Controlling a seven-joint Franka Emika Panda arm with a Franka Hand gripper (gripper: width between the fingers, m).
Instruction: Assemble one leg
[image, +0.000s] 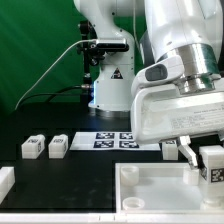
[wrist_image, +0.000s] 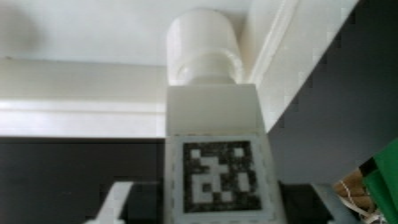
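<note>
The leg (wrist_image: 217, 130): it sits between my fingers (wrist_image: 125, 205). Its tagged face is toward my wrist camera and its round peg end points away from me.
Gripper (wrist_image: 214, 207): it looks clamped on the leg, a finger flush against each side. I judge that from the wrist view alone.
Long axis: it runs straight out from my hand toward the white tray (wrist_image: 71, 90), peg first. The peg already shows against the tray's surface.
What the move turns on: I think the peg has to meet a corner socket with the axis kept square to the tray. No socket shows in my wrist view, so I cannot tell how well it is lined up.
Tray in the exterior view: its rim (image: 140, 168) lies at about seven o'clock from my hand, close under it.
Tagged block (image: 170, 150): it is just beside my hand, on the right.
Marker board (image: 115, 140): it is farther off at nine o'clock, flat on the table.
Spare legs: one (image: 58, 146) and another (image: 33, 148) are farthest out at nine o'clock, well apart from me.
</note>
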